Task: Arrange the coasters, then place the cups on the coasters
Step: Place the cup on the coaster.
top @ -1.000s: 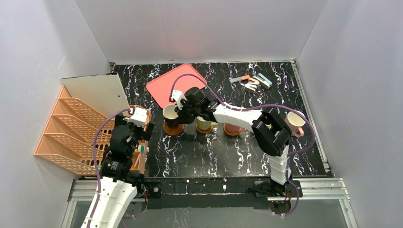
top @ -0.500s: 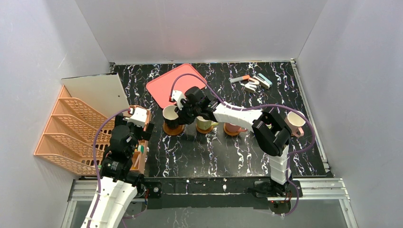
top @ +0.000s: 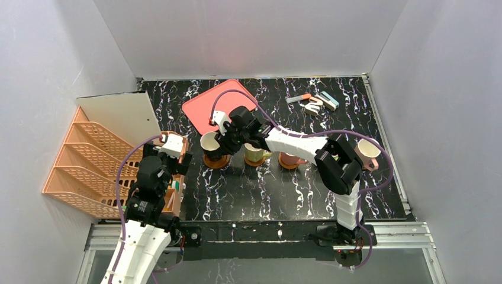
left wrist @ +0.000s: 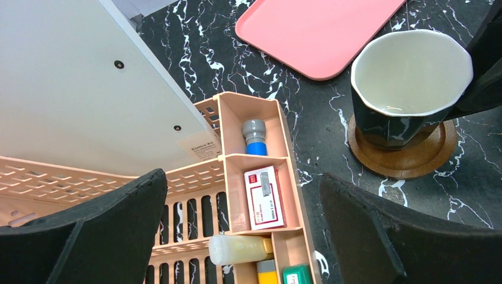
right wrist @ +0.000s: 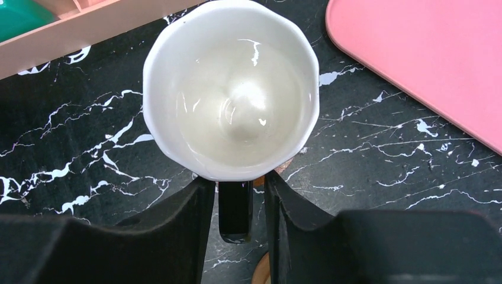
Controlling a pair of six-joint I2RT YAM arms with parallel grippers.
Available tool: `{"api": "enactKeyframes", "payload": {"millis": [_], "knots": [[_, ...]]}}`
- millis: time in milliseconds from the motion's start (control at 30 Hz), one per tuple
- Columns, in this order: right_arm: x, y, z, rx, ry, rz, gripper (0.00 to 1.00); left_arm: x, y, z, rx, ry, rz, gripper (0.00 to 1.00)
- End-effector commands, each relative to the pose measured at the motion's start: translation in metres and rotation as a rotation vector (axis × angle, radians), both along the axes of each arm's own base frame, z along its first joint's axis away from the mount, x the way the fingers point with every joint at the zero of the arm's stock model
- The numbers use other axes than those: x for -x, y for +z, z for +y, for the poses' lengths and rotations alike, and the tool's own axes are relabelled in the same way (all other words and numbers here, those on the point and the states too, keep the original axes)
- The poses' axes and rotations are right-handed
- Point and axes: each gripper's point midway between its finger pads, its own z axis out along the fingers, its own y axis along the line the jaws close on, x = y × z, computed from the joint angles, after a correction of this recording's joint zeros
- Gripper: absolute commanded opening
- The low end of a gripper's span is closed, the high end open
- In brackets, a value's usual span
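The dark brown cup with a cream inside stands upright on a brown coaster left of centre. My right gripper straddles its handle, and a slim gap shows on each side, so it is open. A yellow-green cup stands on a coaster just to the right. Another coaster shows from under the right arm. A pale pink cup stands at the far right. My left gripper hangs wide open over the peach organizer, near the dark cup and its coaster.
A pink tray lies behind the cups. A peach file rack and a white board fill the left side. Small stationery items lie at the back right. The organizer holds a stapler box and a bottle.
The right gripper's jaws have parted from the dark cup's handle. The cup stays on its coaster. The left arm has not moved.
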Motion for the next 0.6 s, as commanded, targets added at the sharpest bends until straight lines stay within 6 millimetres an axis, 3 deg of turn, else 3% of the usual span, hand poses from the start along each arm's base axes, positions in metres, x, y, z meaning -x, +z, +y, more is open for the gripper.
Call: {"api": "enactKeyframes", "payload": {"millis": [0, 300, 433, 500, 567], "knots": [[-0.006, 0.035, 0.013, -0.074, 0.017, -0.057, 0.46, -0.001, 0.001, 0.003, 0.002, 0.018, -0.013, 0.98], [-0.004, 0.039, 0.011, -0.071, 0.036, -0.057, 0.65, -0.001, 0.000, 0.003, 0.002, 0.017, -0.012, 0.98], [0.001, 0.044, 0.008, -0.069, 0.051, -0.059, 0.83, -0.001, 0.000, 0.003, 0.002, 0.016, -0.011, 0.98], [0.003, 0.050, 0.005, -0.075, 0.057, -0.066, 0.97, -0.001, 0.000, 0.003, 0.002, 0.016, -0.010, 0.98], [0.007, 0.060, 0.002, -0.088, 0.068, -0.079, 0.99, -0.001, 0.000, 0.002, 0.002, 0.015, -0.010, 0.98]]}}
